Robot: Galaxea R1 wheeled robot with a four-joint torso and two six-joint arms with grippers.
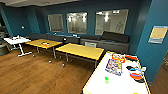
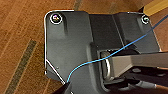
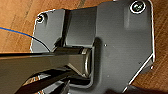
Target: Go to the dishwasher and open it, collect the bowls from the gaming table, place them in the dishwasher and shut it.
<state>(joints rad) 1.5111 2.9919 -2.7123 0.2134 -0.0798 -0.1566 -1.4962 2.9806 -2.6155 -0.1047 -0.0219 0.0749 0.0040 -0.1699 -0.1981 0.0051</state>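
Head view looks across a wooden floor (image 1: 32, 72) to two yellow tables (image 1: 79, 51), a dark sofa (image 1: 110, 41) beyond and a white table (image 1: 117, 80) cut off at the near corner — its bright clutter too blurred to name. No dishwasher here. Both wrist views look down on floorboards; whether either claw is wide or narrow, I cannot tell.

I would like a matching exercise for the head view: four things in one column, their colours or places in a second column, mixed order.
Things:
1. small table at far left
2. two long tables in the middle
3. sofa along the wall
4. poster

Descriptions:
A. dark grey
B. white
C. on the right-hand blue wall
D. yellow tops

Pairs: 1-B, 2-D, 3-A, 4-C
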